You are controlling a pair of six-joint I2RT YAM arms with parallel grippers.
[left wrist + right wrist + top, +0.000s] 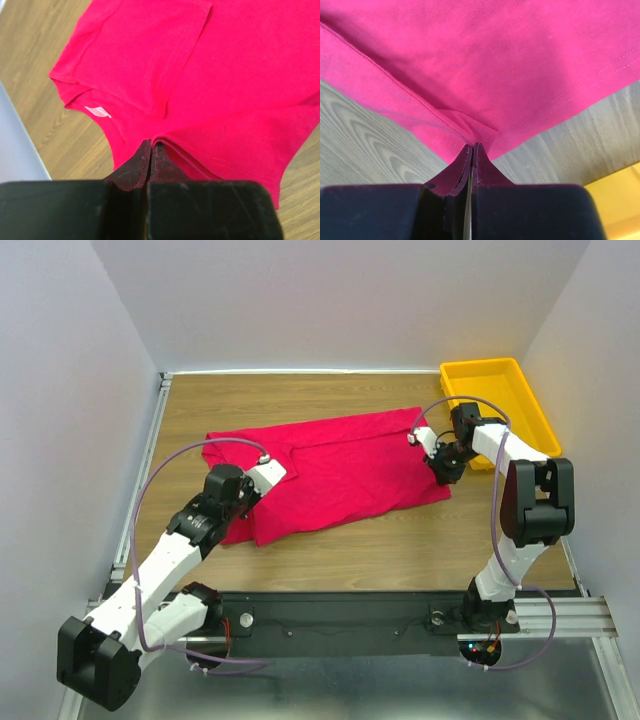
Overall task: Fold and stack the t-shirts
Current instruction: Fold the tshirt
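Shirt: the crimson t-shirt [340, 475] lies spread on the wooden table [400, 550], its long axis running roughly from 9 to 3 o'clock in the top view, with the white neck label [97, 111] at the 9 o'clock end and the hem at the 3 o'clock end
Left gripper [266, 471]: jaws pressed together on a fold of red cloth beside the neckline, at the shirt's 9 o'clock end
Right gripper [445, 472]: jaws pinched tight on a hem corner at about 4 o'clock on the shirt, with the yellow tray [530, 410] just beyond at 1 o'clock
Key relation: the shirt's body stretches between the two grippers, toward 3 o'clock from the left one and toward 9 o'clock from the right one, and each arm is nearer its own end
Likely step: with both ends gripped along the long axis, a fold carrying the near edge toward 12 o'clock looks ready to begin
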